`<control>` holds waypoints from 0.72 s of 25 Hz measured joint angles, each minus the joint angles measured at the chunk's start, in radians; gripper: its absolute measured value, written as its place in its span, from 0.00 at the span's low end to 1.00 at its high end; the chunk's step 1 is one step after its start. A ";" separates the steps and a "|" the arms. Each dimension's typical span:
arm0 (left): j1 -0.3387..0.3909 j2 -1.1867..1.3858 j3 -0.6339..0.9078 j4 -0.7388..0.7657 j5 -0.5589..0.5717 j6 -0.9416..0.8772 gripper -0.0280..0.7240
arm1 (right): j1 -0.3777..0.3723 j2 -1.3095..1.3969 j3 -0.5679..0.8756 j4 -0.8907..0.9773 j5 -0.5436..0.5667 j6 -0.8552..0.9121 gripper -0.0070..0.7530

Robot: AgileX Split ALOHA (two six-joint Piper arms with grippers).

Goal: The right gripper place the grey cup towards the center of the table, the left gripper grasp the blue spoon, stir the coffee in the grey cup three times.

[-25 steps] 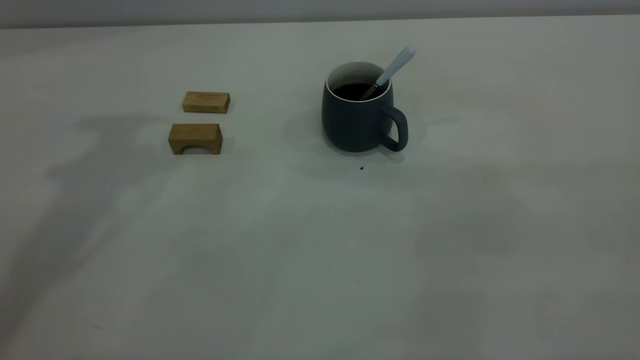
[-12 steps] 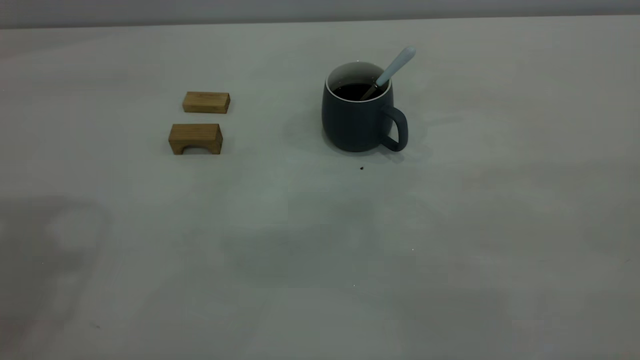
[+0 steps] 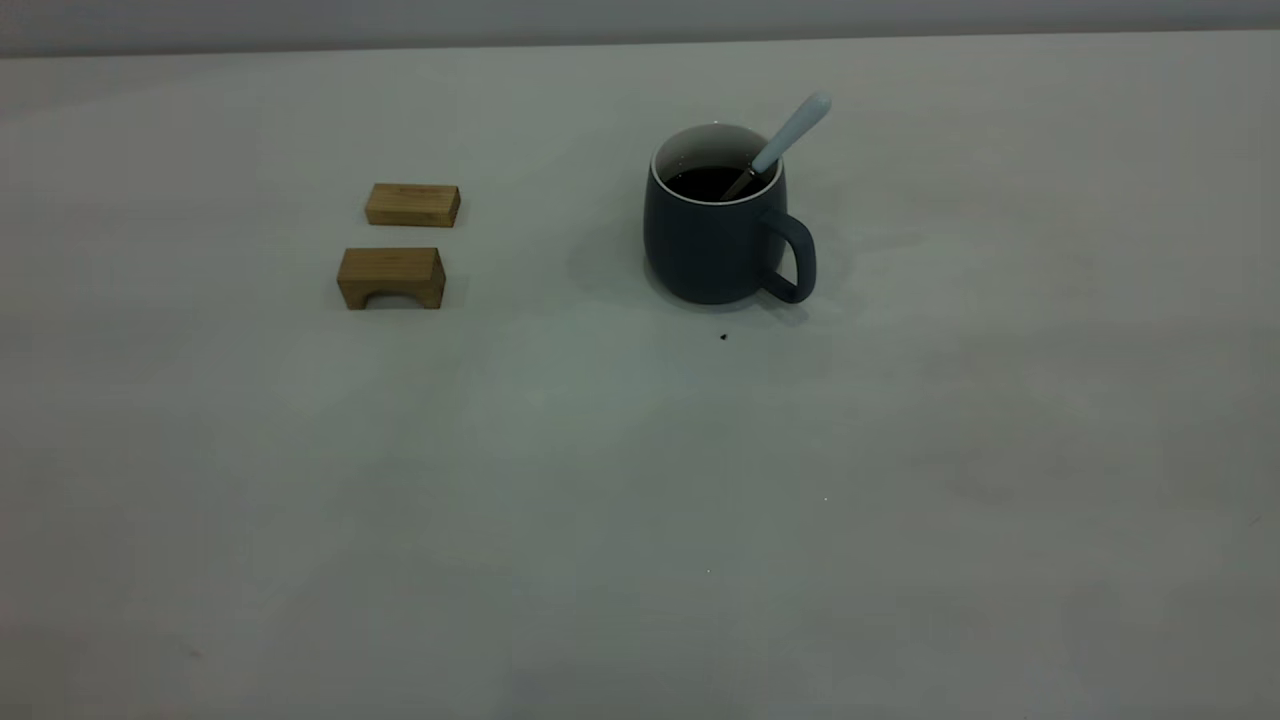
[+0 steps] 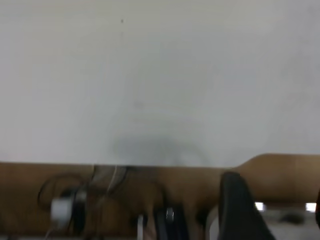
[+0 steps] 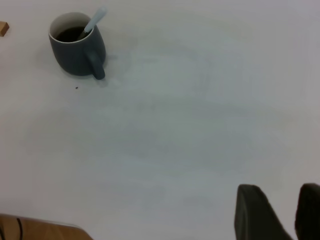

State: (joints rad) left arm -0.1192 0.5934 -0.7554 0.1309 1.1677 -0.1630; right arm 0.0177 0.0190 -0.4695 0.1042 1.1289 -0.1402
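The grey cup [image 3: 715,250] stands upright near the middle of the table [image 3: 640,480], its handle turned to the front right. Dark coffee [image 3: 705,182] fills it. The blue spoon [image 3: 795,128] leans in the cup, its pale handle sticking out over the rim to the back right. No gripper shows in the exterior view. In the right wrist view the cup [image 5: 75,55] and spoon [image 5: 95,19] are far from my right gripper [image 5: 279,192], which is open with a narrow gap and holds nothing. My left gripper [image 4: 274,190] hangs open and bare at the table's edge.
Two tan wooden blocks [image 3: 412,204] [image 3: 391,277] lie left of the cup, one flat and one arch-shaped. A small dark speck [image 3: 723,337] sits just in front of the cup. Beyond the table's edge, cables [image 4: 65,210] show in the left wrist view.
The large shadows over the left and front of the table have slid off and faded. Cup, spoon and blocks have not moved.
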 joint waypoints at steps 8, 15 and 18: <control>0.165 -0.368 0.118 -0.044 0.000 0.055 0.63 | 0.000 0.000 0.000 0.000 0.000 0.000 0.32; 0.190 -0.522 0.245 -0.118 -0.017 0.180 0.63 | 0.000 0.000 0.000 0.000 0.000 0.000 0.32; 0.190 -0.561 0.260 -0.142 -0.024 0.215 0.63 | 0.000 0.000 0.000 0.000 0.000 0.000 0.32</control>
State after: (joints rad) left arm 0.0710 0.0325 -0.4957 -0.0111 1.1433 0.0518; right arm 0.0177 0.0190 -0.4695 0.1042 1.1289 -0.1402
